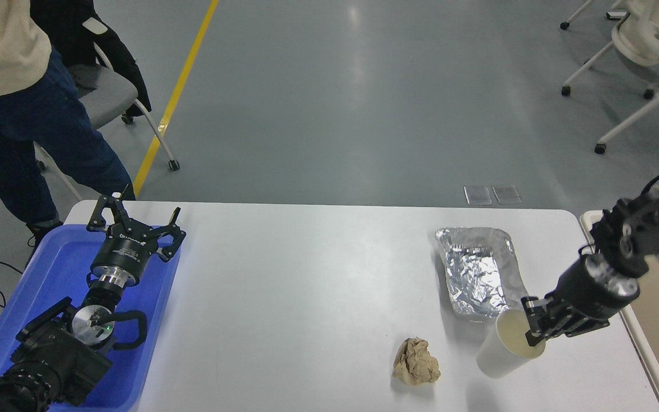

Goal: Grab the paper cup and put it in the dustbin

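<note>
The white paper cup [500,350] hangs tilted just above the table near its front right, mouth turned up and to the right. My right gripper [533,327] is shut on the cup's rim, one finger inside the cream interior. The beige dustbin [642,343] shows only as a rim and inner wall at the picture's right edge, partly behind my right arm. My left gripper [135,218] is parked open over the blue tray at the lower left.
A silver foil tray [478,269] lies just behind the cup. A crumpled brown paper ball [416,361] sits to the cup's left. The blue plastic tray [55,269] is below the left arm. A person stands at the far left by a chair [106,97].
</note>
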You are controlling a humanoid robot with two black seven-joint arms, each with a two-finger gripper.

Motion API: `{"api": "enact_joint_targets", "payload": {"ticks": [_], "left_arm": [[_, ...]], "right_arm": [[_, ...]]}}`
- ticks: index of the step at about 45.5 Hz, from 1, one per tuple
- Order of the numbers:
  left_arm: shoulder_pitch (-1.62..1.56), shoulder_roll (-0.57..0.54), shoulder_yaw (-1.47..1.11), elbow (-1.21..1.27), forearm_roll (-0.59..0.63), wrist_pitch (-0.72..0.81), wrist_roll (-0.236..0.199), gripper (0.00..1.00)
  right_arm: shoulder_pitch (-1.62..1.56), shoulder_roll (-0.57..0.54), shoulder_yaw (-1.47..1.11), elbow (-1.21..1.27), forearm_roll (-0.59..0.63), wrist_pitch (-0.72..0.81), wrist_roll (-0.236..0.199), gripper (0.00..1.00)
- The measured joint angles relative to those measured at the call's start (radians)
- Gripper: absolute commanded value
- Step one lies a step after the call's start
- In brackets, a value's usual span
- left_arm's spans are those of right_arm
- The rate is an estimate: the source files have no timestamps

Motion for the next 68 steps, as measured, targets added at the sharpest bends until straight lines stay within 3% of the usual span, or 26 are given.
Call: {"api": "enact_joint_targets", "payload": {"ticks": [31, 58, 68], "left_arm": [[0.0, 0.0, 0.0, 0.0, -0.001, 0.0, 0.0, 1.0], [0.0, 0.0, 0.0, 0.0, -0.001, 0.0, 0.0, 1.0], [0.0, 0.0, 0.0, 0.0, -0.002, 0.0, -0.002, 1.0]], "right_arm": [[0.491, -0.057, -0.04, 0.042, -0.03, 0.059, -0.002, 0.0], [0.53, -0.064, -0.052, 0.041, -0.035, 0.061, -0.003, 0.0], [0.46, -0.156, -0.099, -0.02, -0.065, 0.061, -0.003, 0.0]]}}
